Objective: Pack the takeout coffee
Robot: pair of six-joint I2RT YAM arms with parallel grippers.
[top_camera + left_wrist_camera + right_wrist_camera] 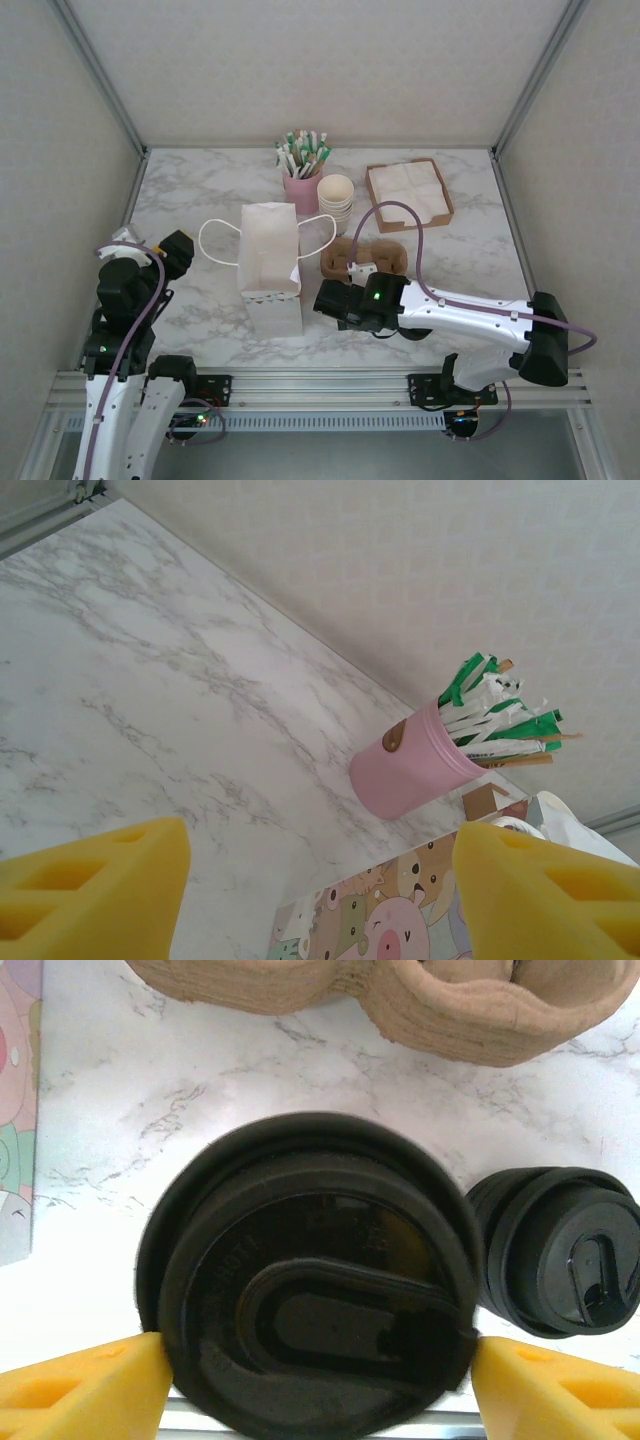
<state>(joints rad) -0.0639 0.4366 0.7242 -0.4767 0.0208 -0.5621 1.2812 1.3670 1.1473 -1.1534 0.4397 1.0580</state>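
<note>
right hand [320, 1380] seems to pinch takeout coffee [310, 1280] at lid | left hand [320, 880] spread, empty | lift straight, hold it upright toward bag [270, 265]

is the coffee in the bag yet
Out: the takeout coffee sits between the fingers of the right gripper over the table, beside the bag.

Arms: white shells with black joint housings. Right arm [470, 320] carries a lit green light [376, 295] by the wrist. Lilac cable [400, 213] loops off the right wrist; second lilac cable [150, 300] runs down the left arm [108, 420]. Left tool [320, 865] and right tool [320, 1360]: yellow wedge fingers [95, 895] with shallow moulded recesses.
</note>
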